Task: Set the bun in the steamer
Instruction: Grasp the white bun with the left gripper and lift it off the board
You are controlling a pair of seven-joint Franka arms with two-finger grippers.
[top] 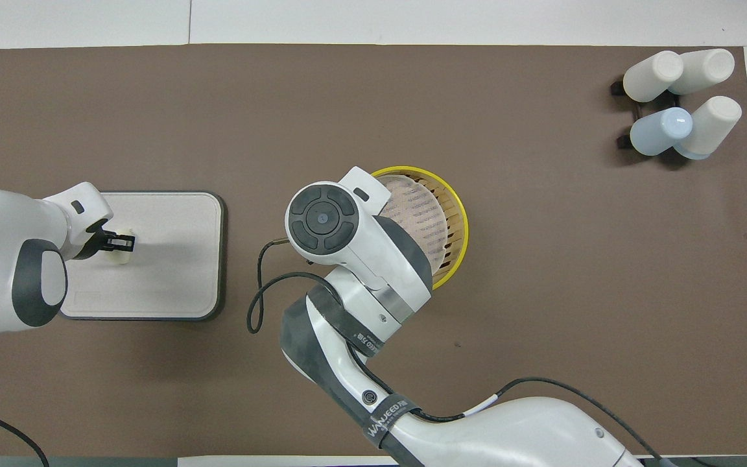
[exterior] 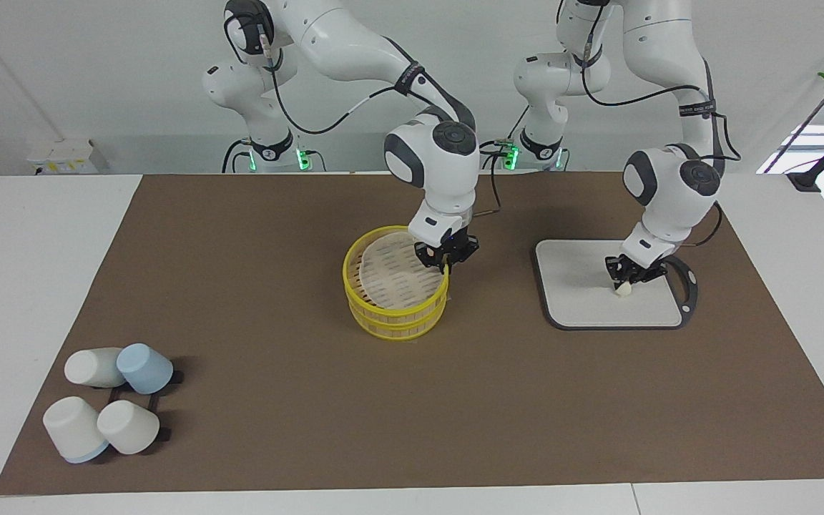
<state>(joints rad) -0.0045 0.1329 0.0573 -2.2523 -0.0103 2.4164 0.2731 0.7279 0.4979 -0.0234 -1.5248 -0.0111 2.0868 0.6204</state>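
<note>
The soft, light bun (exterior: 624, 289), on the grey board (exterior: 576, 300) near the desk's left-arm end, is pinched by the left tool (exterior: 629, 275), while the steamer (exterior: 395, 286) rim is seemingly gripped by the right tool (exterior: 446, 261).

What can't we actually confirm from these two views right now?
- Right hand at the steamer rim: overhead view hides it under its own wrist; the facing view does not settle which part it grips.
- Bun on the grey board: mostly covered by the left hand in both views.
- Steamer interior: only a sliver shows beside the shifted liner.
</note>
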